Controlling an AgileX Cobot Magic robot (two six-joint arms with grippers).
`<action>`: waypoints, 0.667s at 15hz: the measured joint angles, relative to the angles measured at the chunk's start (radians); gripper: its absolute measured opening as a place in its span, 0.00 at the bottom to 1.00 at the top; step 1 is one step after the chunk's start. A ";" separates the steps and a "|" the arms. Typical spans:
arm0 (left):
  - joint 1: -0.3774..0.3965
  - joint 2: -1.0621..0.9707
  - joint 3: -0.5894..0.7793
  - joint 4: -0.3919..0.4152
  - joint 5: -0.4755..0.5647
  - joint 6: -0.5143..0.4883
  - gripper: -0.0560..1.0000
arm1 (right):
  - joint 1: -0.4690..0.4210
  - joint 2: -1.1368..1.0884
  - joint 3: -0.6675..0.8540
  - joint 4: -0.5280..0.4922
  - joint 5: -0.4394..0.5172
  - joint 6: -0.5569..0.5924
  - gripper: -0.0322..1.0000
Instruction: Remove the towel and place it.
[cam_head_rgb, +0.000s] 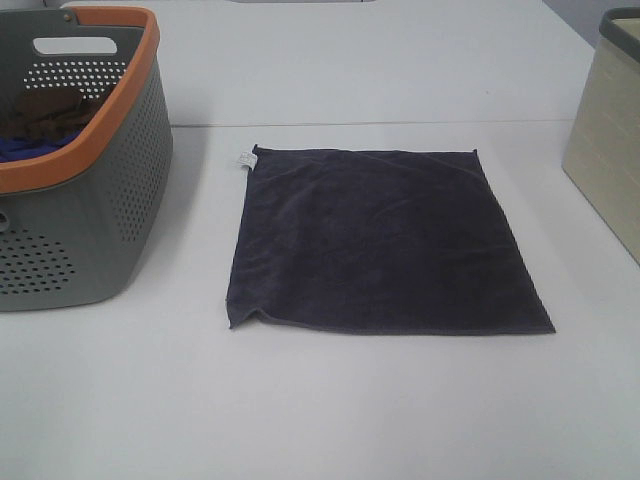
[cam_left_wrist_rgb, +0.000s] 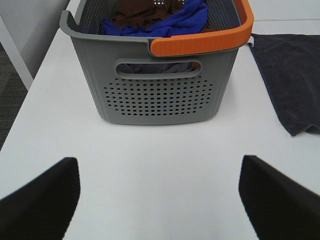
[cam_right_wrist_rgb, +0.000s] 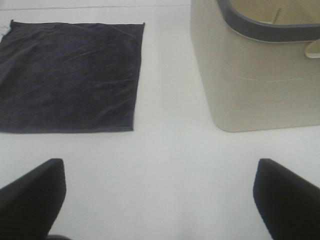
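Observation:
The towel (cam_head_rgb: 385, 240) is a dark navy-grey square lying flat in the middle of the white table, with a small white tag (cam_head_rgb: 243, 159) at its far left corner. One near corner is slightly folded. The towel (cam_left_wrist_rgb: 292, 80) shows beside the basket in the left wrist view, and the towel (cam_right_wrist_rgb: 70, 75) also shows spread out in the right wrist view. Neither arm appears in the exterior high view. My left gripper (cam_left_wrist_rgb: 157, 200) is open over bare table in front of the basket. My right gripper (cam_right_wrist_rgb: 160, 200) is open over bare table, apart from the towel.
A grey perforated basket (cam_head_rgb: 100, 200) with an orange rim stands at the left, holding a brown cloth (cam_left_wrist_rgb: 145, 12) and a bright blue cloth (cam_left_wrist_rgb: 175, 22). A beige bin (cam_head_rgb: 610, 170) with a dark rim stands at the right edge.

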 joint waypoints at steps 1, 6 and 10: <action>0.000 0.000 0.000 0.000 0.000 0.000 0.82 | -0.032 0.000 0.000 0.000 0.000 0.000 0.91; -0.008 0.000 0.000 0.000 0.000 0.000 0.82 | -0.042 0.000 0.000 0.000 0.000 0.000 0.91; -0.031 0.000 0.000 0.000 0.000 0.000 0.82 | -0.042 0.000 0.000 0.000 0.000 0.000 0.91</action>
